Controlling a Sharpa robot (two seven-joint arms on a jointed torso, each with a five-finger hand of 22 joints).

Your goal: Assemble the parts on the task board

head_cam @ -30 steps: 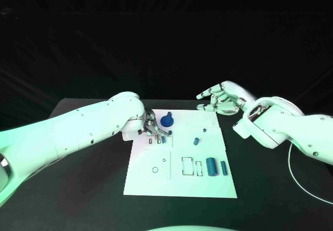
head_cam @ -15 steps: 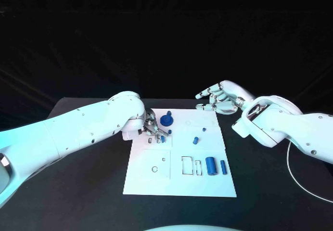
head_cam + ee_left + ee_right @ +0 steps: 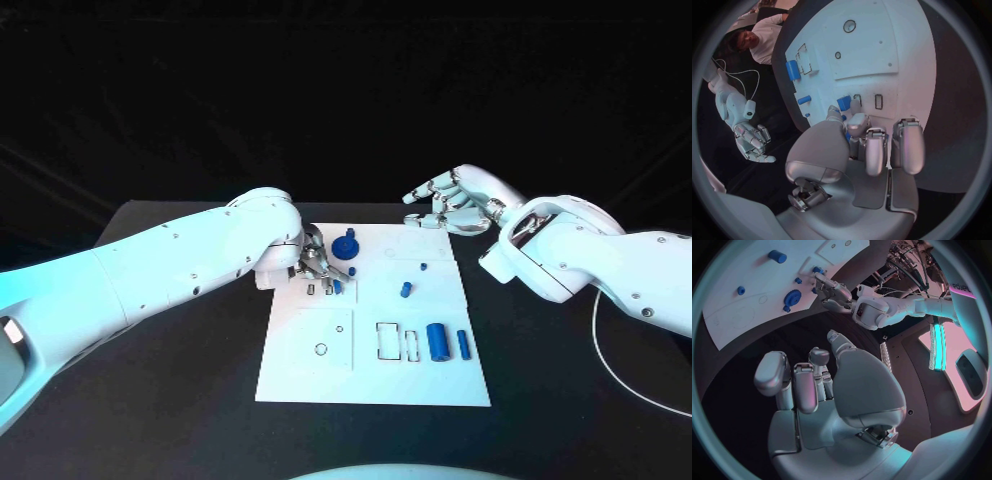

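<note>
The left robot hand reaches low over the far left part of the table, fingers curled together at the tips, while the right robot hand hovers raised near the table's far edge, fingers loosely spread, holding nothing.

On the black bench lies the white task board, and the left hand sits low over its far-left part, its fingers bunched around a small blue part just beside a slot in the board; whether the part is actually pinched cannot be told. Just beyond those fingers a round blue part with a stem stands on the board, a small blue peg lies near the middle, and two blue cylinders lie side by side towards the right edge next to rectangular outlines. The right hand hangs above the board's far-right corner, apart from the board, its fingers loosely spread and holding nothing.
</note>
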